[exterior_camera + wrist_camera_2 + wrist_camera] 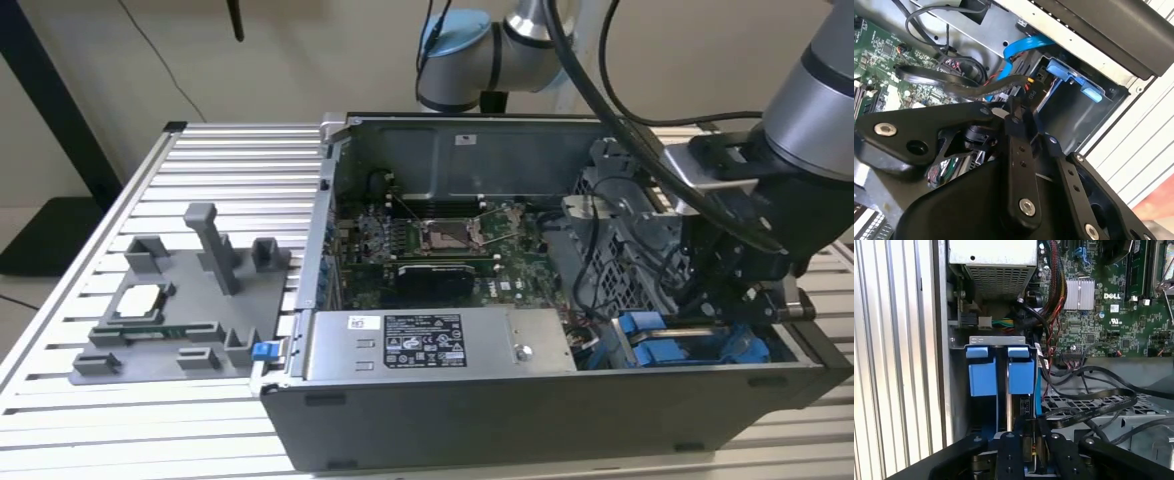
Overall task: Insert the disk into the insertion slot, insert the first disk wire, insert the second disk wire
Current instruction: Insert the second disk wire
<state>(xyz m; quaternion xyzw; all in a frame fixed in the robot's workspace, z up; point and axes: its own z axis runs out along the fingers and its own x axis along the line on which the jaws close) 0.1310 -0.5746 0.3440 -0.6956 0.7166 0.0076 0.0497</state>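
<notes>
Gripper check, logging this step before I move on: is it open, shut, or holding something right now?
Gripper: low inside the open grey metal computer case, its black fingers by the blue plastic drive carriers; the grip itself, open, shut or holding, cannot be told.

black cables (1089,400) crowding insertion slot (999,390)

A green motherboard (434,245) is seen inside the open computer case (534,410), beside a labelled grey power-supply box (441,345). A grey fixture block (187,300) is placed on the slatted table (80,400).
</notes>
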